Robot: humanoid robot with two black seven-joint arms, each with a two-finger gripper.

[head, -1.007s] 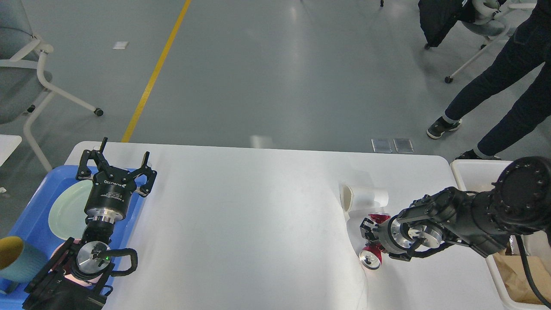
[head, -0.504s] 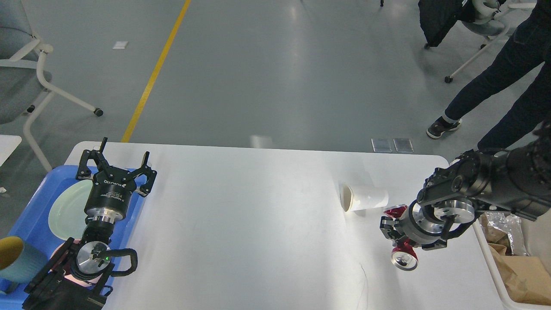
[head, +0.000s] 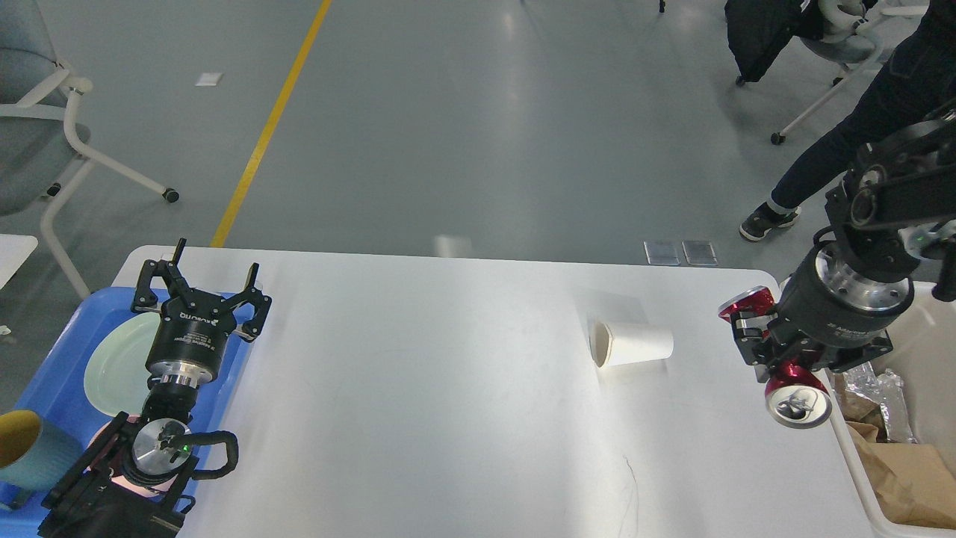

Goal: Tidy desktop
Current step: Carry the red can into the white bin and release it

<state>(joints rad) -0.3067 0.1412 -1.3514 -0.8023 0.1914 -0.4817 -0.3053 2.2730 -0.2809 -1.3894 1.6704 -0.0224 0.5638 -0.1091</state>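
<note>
Right gripper (head: 769, 351) is pinching a red can (head: 784, 381), carried off the desktop (head: 448, 388) at its right edge, just short of the bin (head: 896, 478). Can is tilted, silver end facing down toward us, red body running up between the fingers.

Left gripper (head: 198, 288) has its fingers spread, holding nothing, parked over the boundary between the desktop's left edge and the blue tray (head: 52, 373). Tray holds a pale plate (head: 119, 366) and a teal cup (head: 30, 448).

White paper cup (head: 631, 344) lies on its side on the right half of the desktop, mouth to the left, well clear of both grippers. Rest of the surface looks bare.

Risks as I see them:
- Can looks not fully past the bin wall. Release here and it probably clips the rim, bounces to the desktop or the floor.
- Grip looks to be near the middle of the can. A fast swing could let it pivot or slip out.
- If there's liquid left, that tilt dumps it on the desktop edge. Can't tell if it's empty.
- Bin already has brown paper (head: 907, 478) and foil (head: 870, 388) in it, so the can may land high and roll.
- Paper cup is light and on its side. An arm passing close could roll it.
- Person's legs (head: 844, 164) near the far right corner, close to the arm's sweep.
</note>
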